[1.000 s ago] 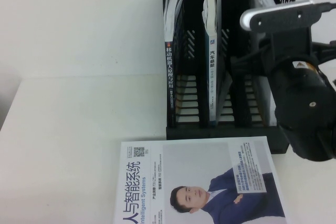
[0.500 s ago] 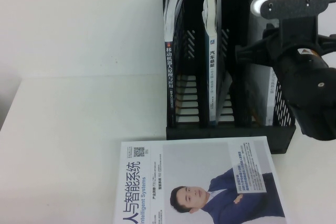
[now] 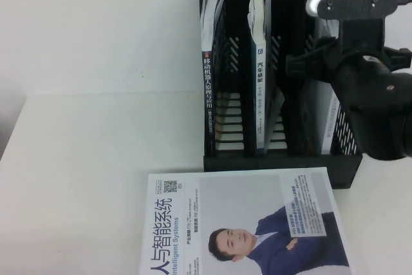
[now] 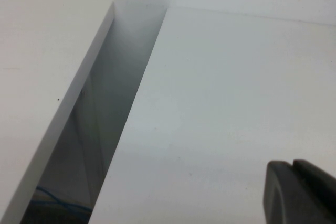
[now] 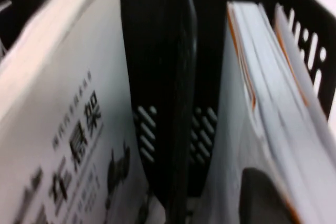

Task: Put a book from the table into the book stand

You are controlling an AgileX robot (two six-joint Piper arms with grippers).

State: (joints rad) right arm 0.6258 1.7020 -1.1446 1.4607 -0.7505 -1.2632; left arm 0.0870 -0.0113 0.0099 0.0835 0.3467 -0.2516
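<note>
— Where is the book stand (image 3: 277, 162)?

— You will find it at the far edge of the worktop (image 3: 96, 178), toward the right corner, with three upright compartments. The dark-spined book (image 3: 209, 88) stands in its left compartment, the white-spined book (image 3: 259, 62) in the middle one, and the white book (image 3: 326, 120) in the right one, leaning a little.

— And the book on the worktop?

— The large flat book (image 3: 244, 223) lies face up at the near edge, just in front of the stand. Its cover shows a man in a dark suit. Neither arm touches it.

— Where is your right tool (image 5: 265, 198)?

— Your right arm (image 3: 370, 94) hangs over the right compartment and hides part of it. From the right wrist, a dark part of the tool shows against the white book's cover, with the stand's black divider (image 5: 176, 103) beside it. I cannot tell whether that tool is open or closed.

— The left tool (image 4: 296, 190)?

— Only its dark tip shows from the left wrist, above bare worktop whose edge is in sight. It is closed.
</note>
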